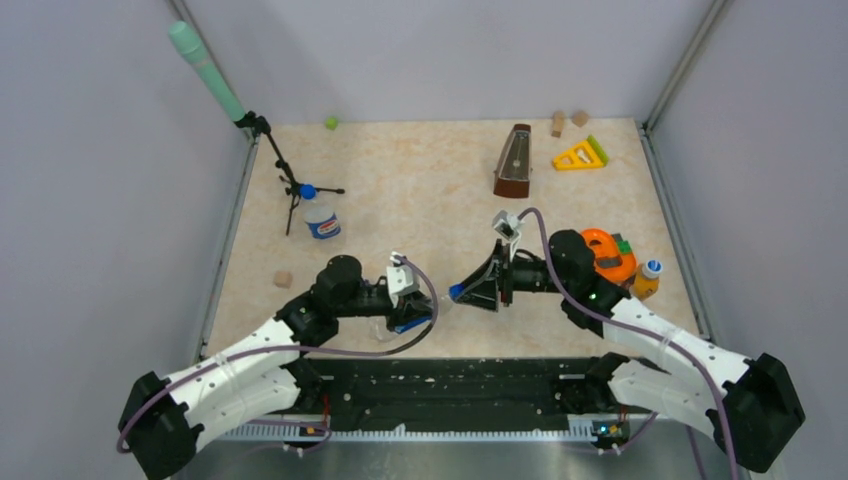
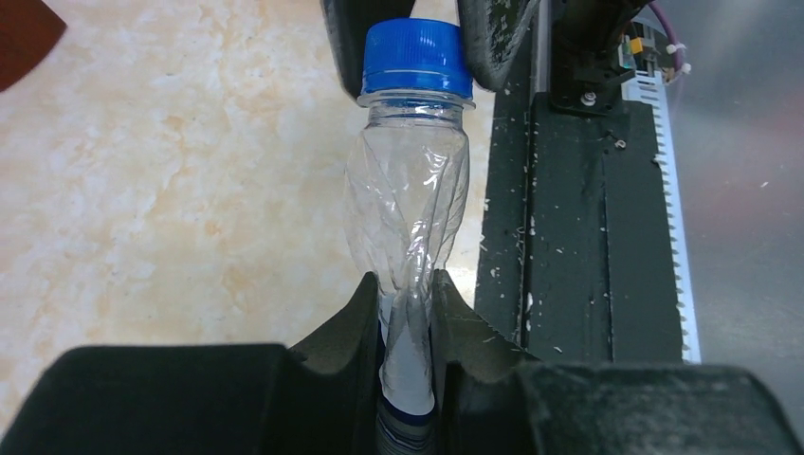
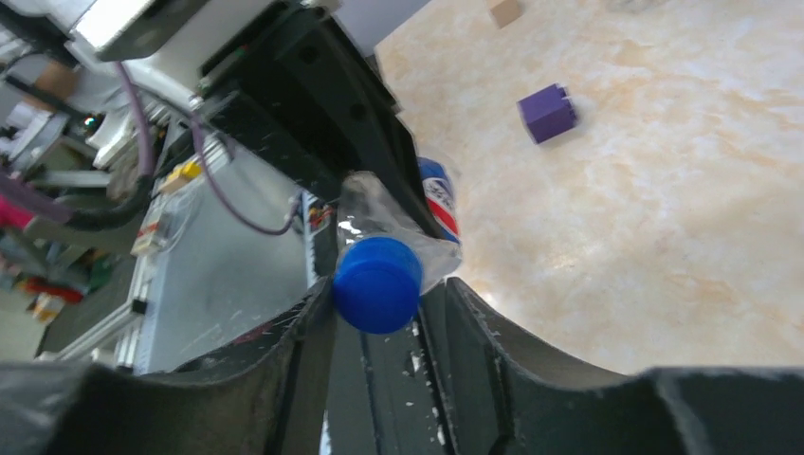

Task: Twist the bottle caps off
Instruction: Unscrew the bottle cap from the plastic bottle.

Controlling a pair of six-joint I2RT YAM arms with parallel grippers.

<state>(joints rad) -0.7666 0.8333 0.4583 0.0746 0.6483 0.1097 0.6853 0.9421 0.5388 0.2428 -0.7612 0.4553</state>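
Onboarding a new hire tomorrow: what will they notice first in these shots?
The crushed clear bottle at the table's near edge, held level between the arms: the left hand pinches its twisted body, the right hand is open around its blue cap. Next, the green stick on a tripod at the far left, a second capped bottle standing beside it.

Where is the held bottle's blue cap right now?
Top view, front centre: the blue cap sits between the fingers of the right claw, on the crushed bottle the left claw grips.
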